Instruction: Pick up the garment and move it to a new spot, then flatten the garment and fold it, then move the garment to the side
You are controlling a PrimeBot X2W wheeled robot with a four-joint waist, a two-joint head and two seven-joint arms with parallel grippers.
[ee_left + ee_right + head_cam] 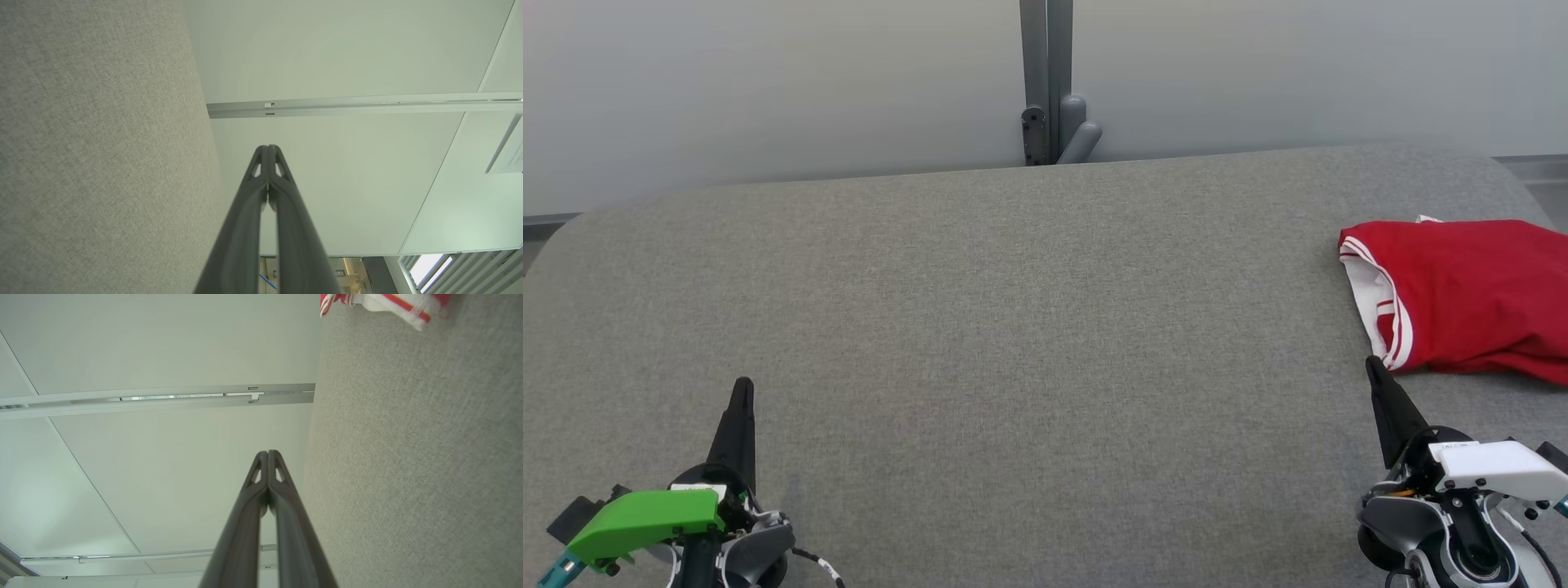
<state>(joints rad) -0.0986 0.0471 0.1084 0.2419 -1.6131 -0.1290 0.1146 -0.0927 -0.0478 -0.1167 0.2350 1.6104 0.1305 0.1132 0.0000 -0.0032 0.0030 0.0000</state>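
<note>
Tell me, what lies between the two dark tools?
Nothing: in the head view, the grey surface between the left tool and the right tool is bare.

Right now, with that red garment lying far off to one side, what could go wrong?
1. The garment runs past the head view's right edge, so part is unseen; it might overhang the table and slip off.
2. The right tool is shut, its tip close to the white hem; moving in shut could bunch the cloth.
3. The left tool sits far across, a long reach.
</note>
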